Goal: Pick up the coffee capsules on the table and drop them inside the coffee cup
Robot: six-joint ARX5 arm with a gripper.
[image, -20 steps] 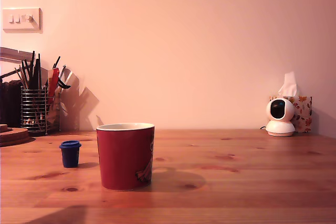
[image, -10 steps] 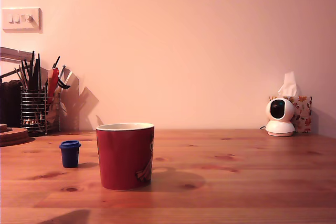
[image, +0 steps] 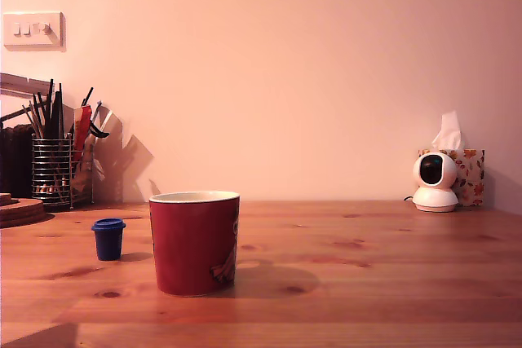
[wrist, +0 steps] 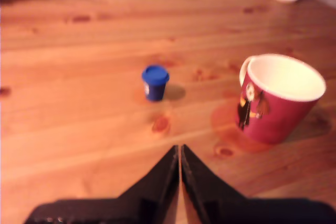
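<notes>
The dark blue coffee capsule (image: pixel 108 238) stands upright on the wooden table (image: pixel 391 266), just to the exterior view's left of the red coffee cup (image: pixel 194 242). In the wrist view, my gripper (wrist: pixel 179 150) is shut with nothing between its black fingers. It hovers over the table, well short of the blue capsule (wrist: pixel 155 82), with the cup (wrist: pixel 281 100) off to one side, its cream inside showing. The exterior view does not show the gripper. The grey-brown capsule is out of view.
A wire-mesh utensil holder (image: pixel 55 170) and a round wooden board (image: pixel 16 209) stand at the back on the exterior view's left. On the back right are a small white camera (image: pixel 435 181) and a tissue box (image: pixel 469 173). A wall runs behind the table.
A shadow on the table's front edge, at the exterior view's left, has shrunk and slid further left. The capsule and cup have not moved.
</notes>
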